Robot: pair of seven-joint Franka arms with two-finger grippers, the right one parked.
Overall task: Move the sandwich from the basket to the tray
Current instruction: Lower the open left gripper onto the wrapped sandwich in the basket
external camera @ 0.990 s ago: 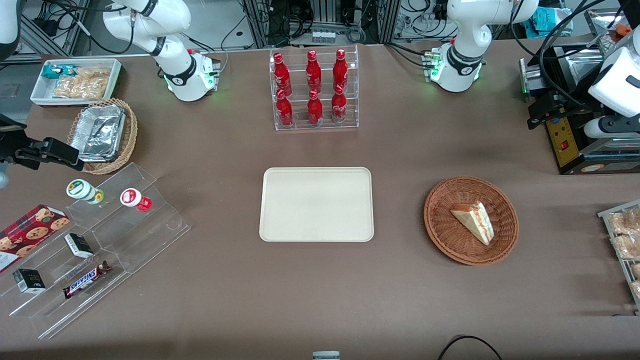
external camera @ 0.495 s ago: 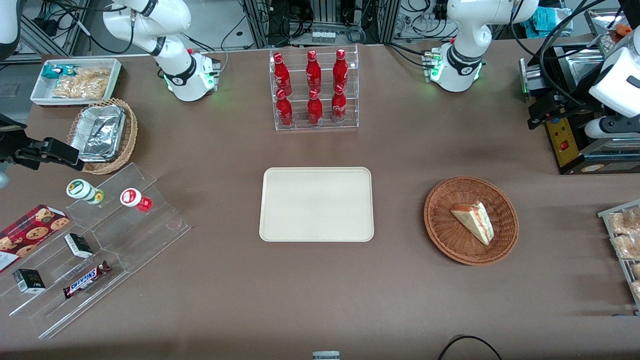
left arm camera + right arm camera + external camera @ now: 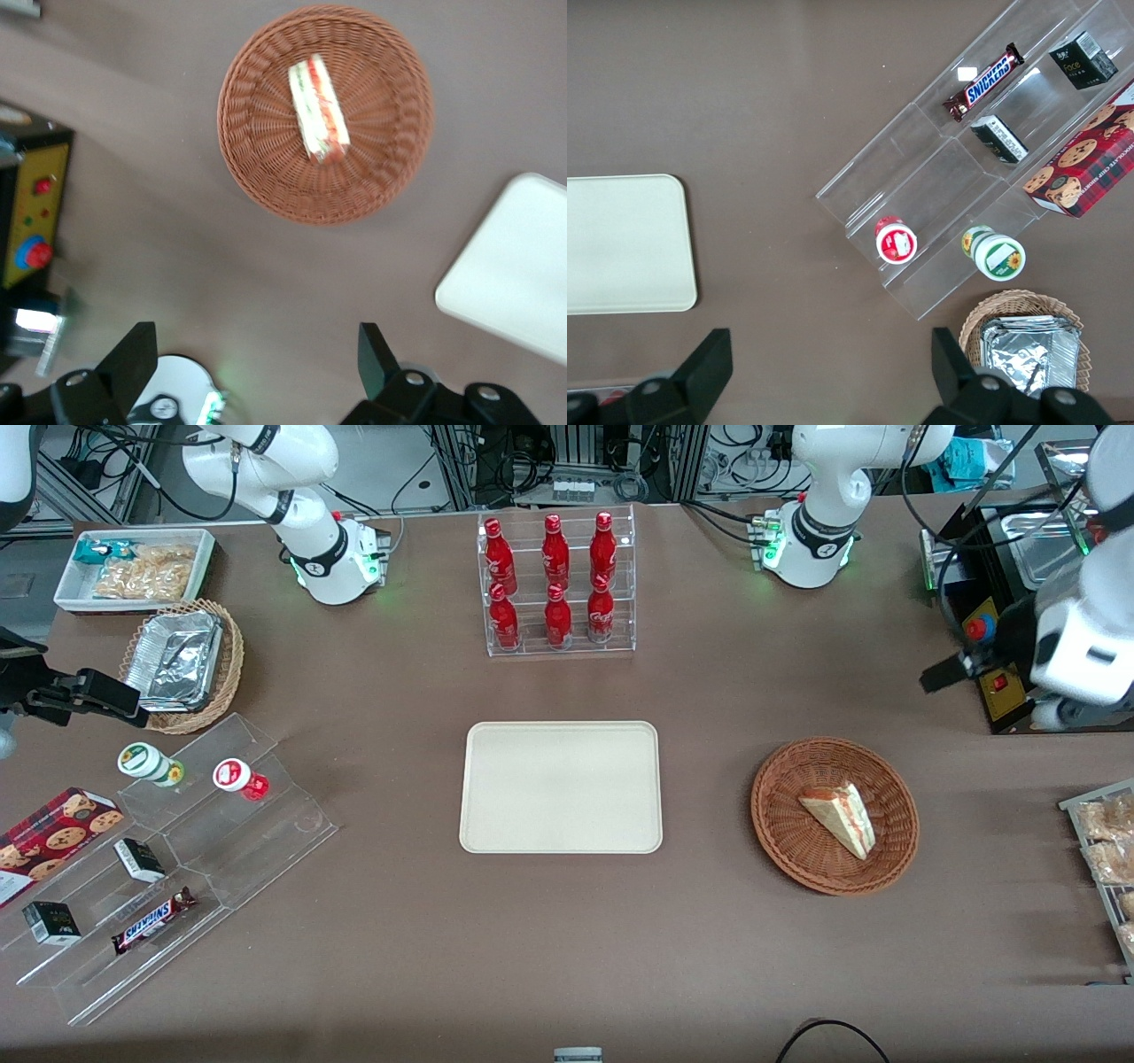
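The sandwich (image 3: 840, 818), a clear-wrapped wedge with red and green filling, lies in the round reddish-brown wicker basket (image 3: 788, 841). The cream tray (image 3: 561, 786) lies flat mid-table, beside the basket toward the parked arm's end, with nothing on it. My left gripper (image 3: 950, 671) hangs high above the table at the working arm's end, farther from the front camera than the basket and well apart from it. In the left wrist view the gripper (image 3: 257, 352) has its fingers wide apart and holds nothing, with the sandwich (image 3: 319, 109), the basket (image 3: 257, 150) and a tray corner (image 3: 514, 274) in sight.
A clear rack of red bottles (image 3: 556, 584) stands farther from the camera than the tray. A black and yellow control box (image 3: 1001, 682) sits by the gripper. A bin of bagged pastries (image 3: 1107, 850) lies at the working arm's end. Snack shelves (image 3: 159, 868) and a foil-tray basket (image 3: 182, 664) lie toward the parked arm's end.
My left arm's wrist has swung and the gripper has come nearer to the front camera, toward the basket. The sandwich, basket and tray have not moved.
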